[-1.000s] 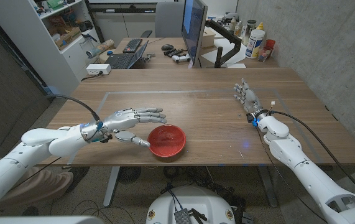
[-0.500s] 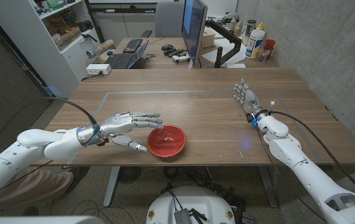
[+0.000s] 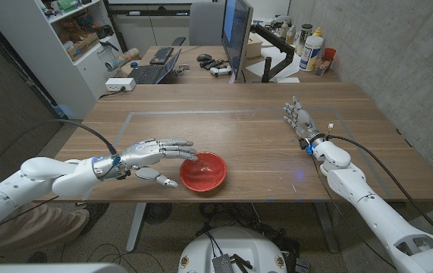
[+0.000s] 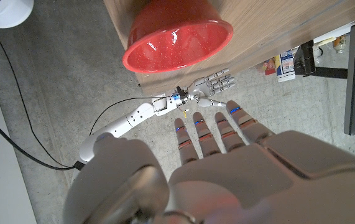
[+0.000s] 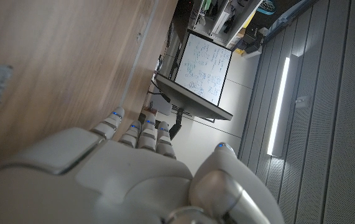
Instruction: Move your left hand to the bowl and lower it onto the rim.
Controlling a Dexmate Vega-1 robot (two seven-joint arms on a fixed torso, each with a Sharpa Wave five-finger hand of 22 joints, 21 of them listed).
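A red bowl (image 3: 203, 171) stands upright near the table's front edge, a little left of centre; it also shows in the left wrist view (image 4: 177, 36). My left hand (image 3: 154, 155) hovers just left of it, fingers spread and stretched toward the bowl. The fingertips (image 3: 191, 155) reach over the bowl's left rim; whether they touch it I cannot tell. The thumb hangs lower, left of the bowl. Nothing is in this hand (image 4: 227, 168). My right hand (image 3: 298, 118) is far off at the right, fingers apart and pointing away from me, holding nothing.
A faint taped rectangle (image 3: 231, 112) marks the wooden table (image 3: 254, 152). Behind the table stands a second desk with a monitor (image 3: 236, 34), keyboards (image 3: 149, 73) and bottles (image 3: 314, 47). A shelf unit (image 3: 72, 38) is at the back left. A concrete wall runs along the right.
My left hand has drifted toward the table's front edge and a little lower, so its fingertips now lie over the bowl's left rim. The bowl and my right hand have stayed put.
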